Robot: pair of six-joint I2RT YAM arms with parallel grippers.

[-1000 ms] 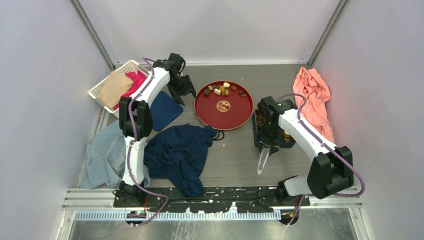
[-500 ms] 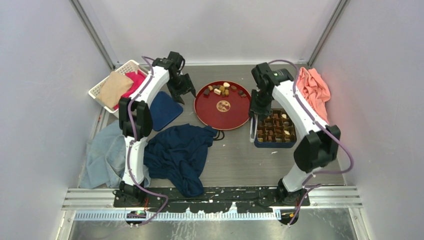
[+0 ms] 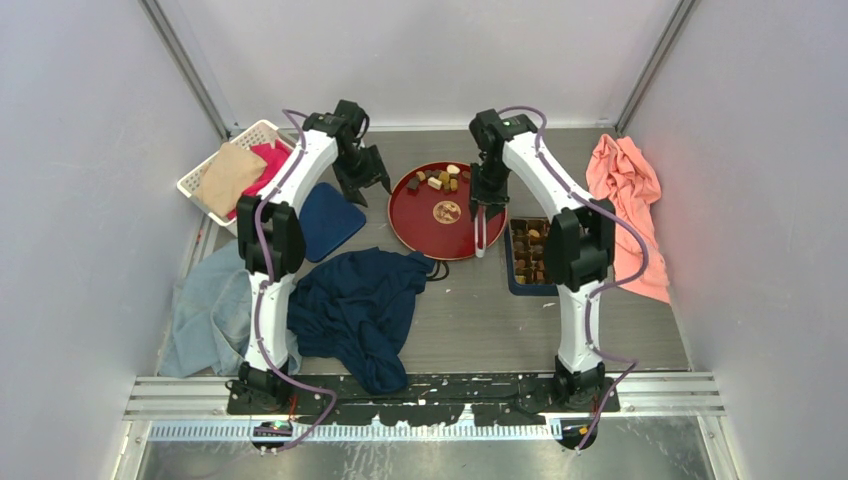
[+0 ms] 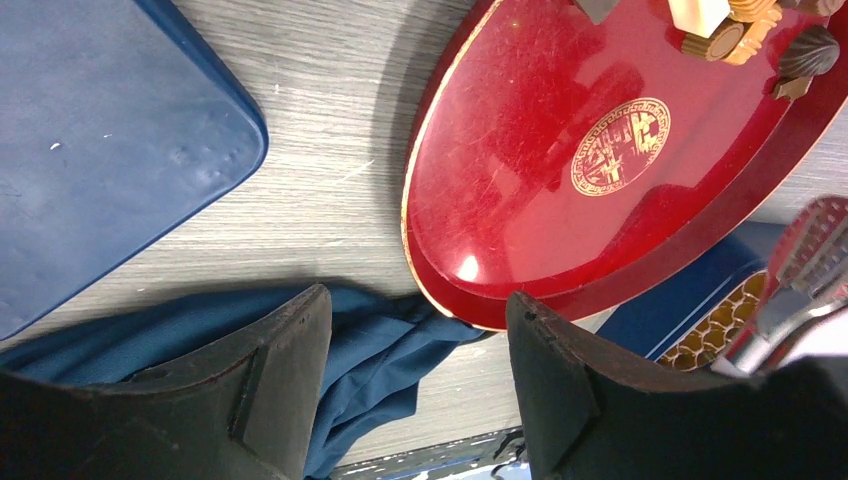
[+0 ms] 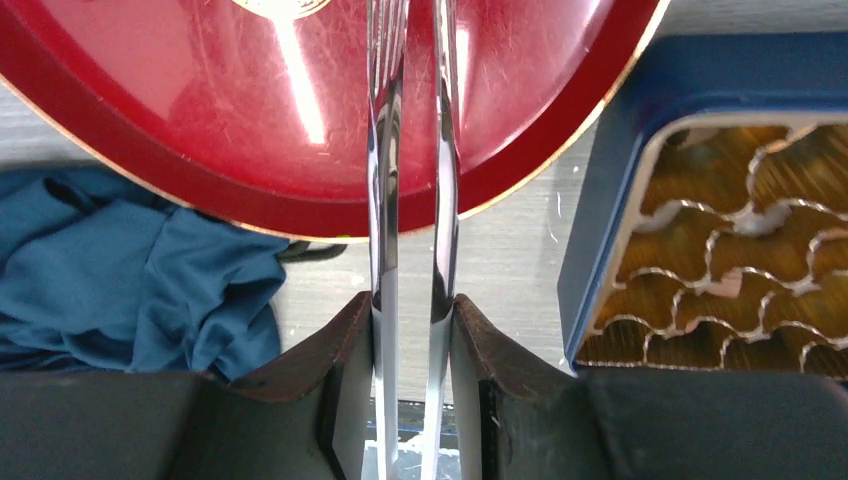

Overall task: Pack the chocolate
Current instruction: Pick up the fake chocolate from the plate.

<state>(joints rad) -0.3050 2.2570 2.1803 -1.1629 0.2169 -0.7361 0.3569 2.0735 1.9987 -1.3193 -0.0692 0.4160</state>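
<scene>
Several chocolate (image 3: 441, 180) pieces, brown and cream, lie at the far side of the red round tray (image 3: 424, 226); more chocolate (image 3: 527, 252) sits in the navy gridded box (image 3: 511, 277). My right gripper (image 3: 485, 205) is shut on metal tongs (image 3: 481, 238), whose arms reach over the tray's right edge with nothing between them. In the right wrist view the tongs (image 5: 412, 150) run from the right gripper (image 5: 412, 305) across the tray (image 5: 180, 110), with the box (image 5: 610, 200) to the right. My left gripper (image 4: 415, 310) hangs open and empty left of the tray (image 4: 520, 200).
A navy lid (image 3: 328, 218) lies left of the tray, and a dark blue cloth (image 3: 360, 305) touches the tray's near rim. A white basket (image 3: 236, 172) of cloths stands far left. A light blue cloth (image 3: 210, 310) and a pink cloth (image 3: 628, 200) lie at the sides.
The right arm swung with the tongs from the near side of the box up and leftward to the tray's right edge. The tongs' arms came closer together. The left arm stayed put.
</scene>
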